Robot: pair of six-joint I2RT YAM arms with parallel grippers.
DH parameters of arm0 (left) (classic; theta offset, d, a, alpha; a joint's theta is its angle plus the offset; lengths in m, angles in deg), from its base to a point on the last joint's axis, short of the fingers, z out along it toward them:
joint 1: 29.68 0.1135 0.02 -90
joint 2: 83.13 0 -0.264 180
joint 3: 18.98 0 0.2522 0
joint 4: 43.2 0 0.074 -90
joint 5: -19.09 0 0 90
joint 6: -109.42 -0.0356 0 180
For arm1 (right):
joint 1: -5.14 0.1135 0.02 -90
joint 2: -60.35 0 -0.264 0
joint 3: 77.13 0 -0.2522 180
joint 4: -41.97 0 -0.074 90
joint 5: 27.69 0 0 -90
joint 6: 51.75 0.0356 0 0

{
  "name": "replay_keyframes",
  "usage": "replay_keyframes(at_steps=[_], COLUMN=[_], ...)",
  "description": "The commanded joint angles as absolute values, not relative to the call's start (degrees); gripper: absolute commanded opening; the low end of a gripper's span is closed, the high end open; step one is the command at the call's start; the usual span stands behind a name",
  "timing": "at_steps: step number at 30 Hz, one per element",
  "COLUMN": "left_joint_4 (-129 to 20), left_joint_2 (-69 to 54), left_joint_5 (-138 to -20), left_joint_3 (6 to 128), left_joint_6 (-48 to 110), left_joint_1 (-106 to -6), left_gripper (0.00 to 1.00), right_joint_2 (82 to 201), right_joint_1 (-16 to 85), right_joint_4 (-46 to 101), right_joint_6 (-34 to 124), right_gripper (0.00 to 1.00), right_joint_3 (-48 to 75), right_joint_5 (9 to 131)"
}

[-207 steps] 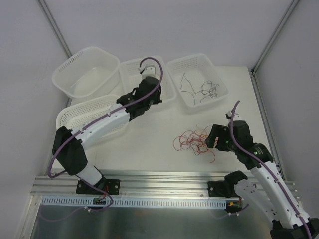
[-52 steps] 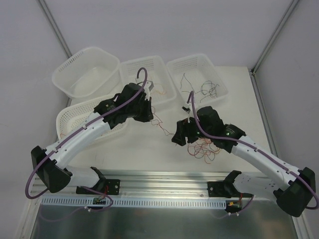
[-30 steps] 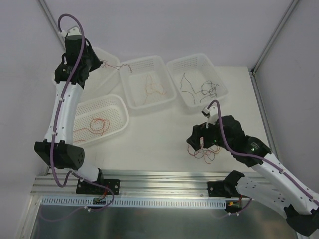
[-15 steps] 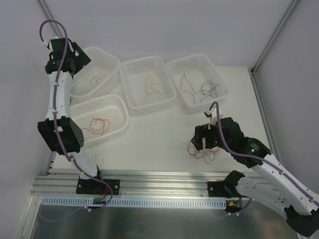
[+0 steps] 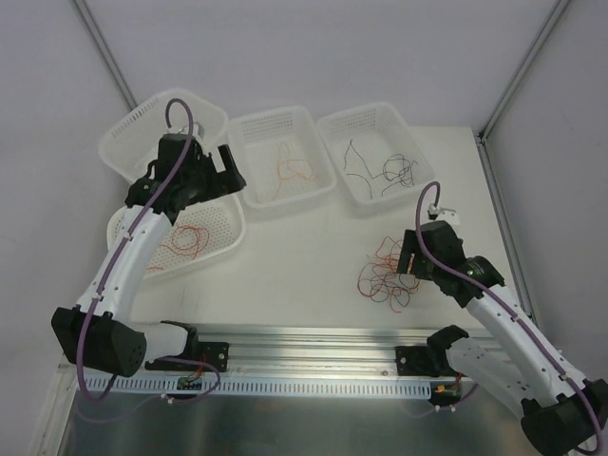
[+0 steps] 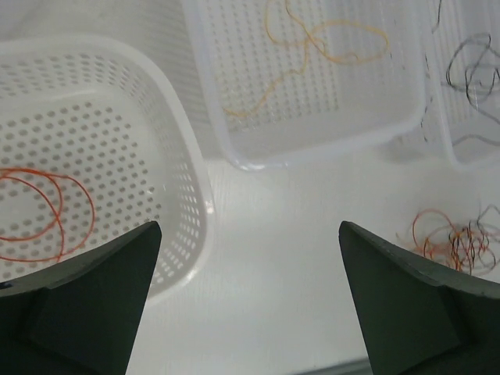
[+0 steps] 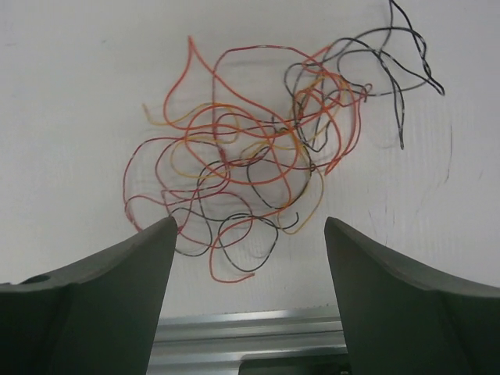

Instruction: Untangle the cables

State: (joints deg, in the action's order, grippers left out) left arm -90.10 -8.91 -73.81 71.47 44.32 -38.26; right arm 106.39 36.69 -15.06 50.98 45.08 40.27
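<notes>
the left gripper (image 6: 246, 230) has its fingers spread wide with nothing between them, and it hangs above the white table (image 5: 304, 256) where the perforated basket (image 6: 187, 195) and the middle basket (image 6: 328, 144) come close. a red wire (image 6: 47, 211) lies in the first, an orange wire (image 6: 312, 39) in the second. the right gripper (image 7: 248, 226) is likewise parted and empty, low over the tangle of cables (image 7: 250, 156) on the table. black wires (image 5: 385, 171) lie in the right basket (image 5: 418, 142).
</notes>
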Motion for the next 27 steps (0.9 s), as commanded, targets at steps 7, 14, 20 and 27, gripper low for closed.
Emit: replay_keyframes(at_steps=[7,14,20,27], left_joint_4=[-89.6,-89.0,-84.1,-81.0], left_joint_2=[-21.8,-24.2,-21.7,-11.7], left_joint_5=[-79.4,-77.6,-76.4,-75.4], left_joint_3=[55.8,48.6,46.2,52.7], left_joint_6=[46.1,49.9,50.6,48.1], left_joint_1=[-50.1,-60.0,-67.4,-74.5], left_gripper=[0.99,0.99,0.99,0.99], right_joint_2=[108.4,120.5,131.2,133.2], right_joint_1=[16.1,10.5,16.8,32.6], right_joint_4=[0.0,11.4,14.7,14.8], right_joint_6=[57.1,54.3,49.2,45.2], right_gripper=[0.75,0.68,0.46,0.17], right_joint_3=[58.6,60.6,57.8,52.4], right_joint_5=[53.7,64.2,72.9,75.6])
